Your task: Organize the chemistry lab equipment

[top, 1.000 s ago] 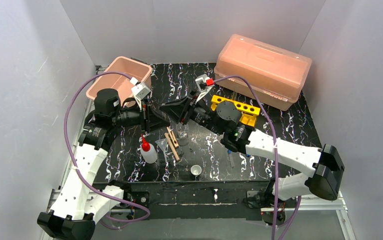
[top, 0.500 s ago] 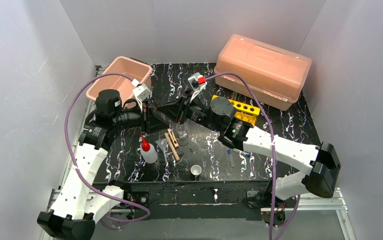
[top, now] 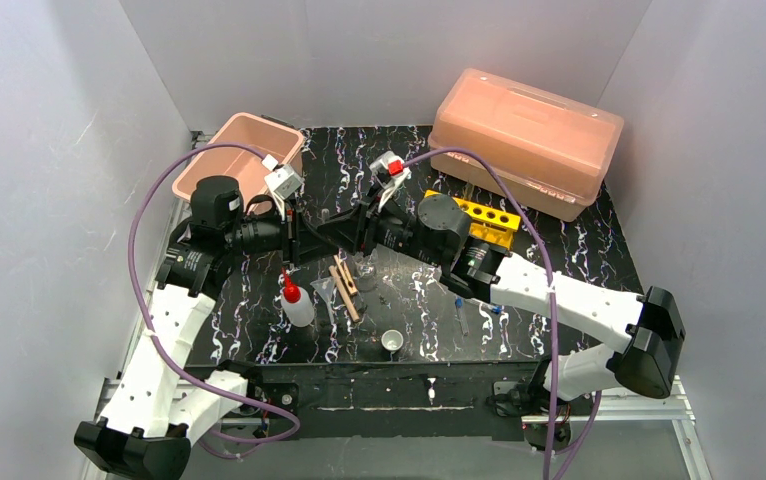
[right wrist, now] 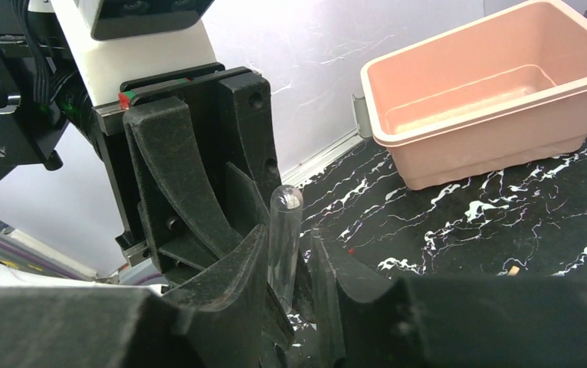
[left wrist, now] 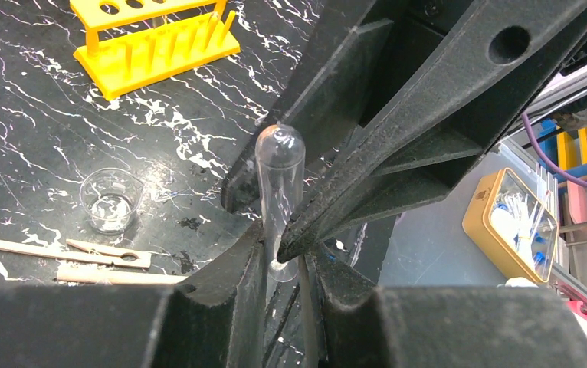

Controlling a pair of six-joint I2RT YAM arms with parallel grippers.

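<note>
Left claw (left wrist: 283,253) gripped a clear tube (left wrist: 279,176); right claw (right wrist: 286,239) sat narrowly around it, grip unclear; early release could drop it.

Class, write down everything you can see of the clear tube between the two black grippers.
The clear tube is slim, transparent and looks empty, with a rounded closed end showing; its other end is hidden. It is raised above the black marbled table, clamped between the left gripper's fingers, with the right gripper's fingers flanking it; their grip is unclear.
</note>
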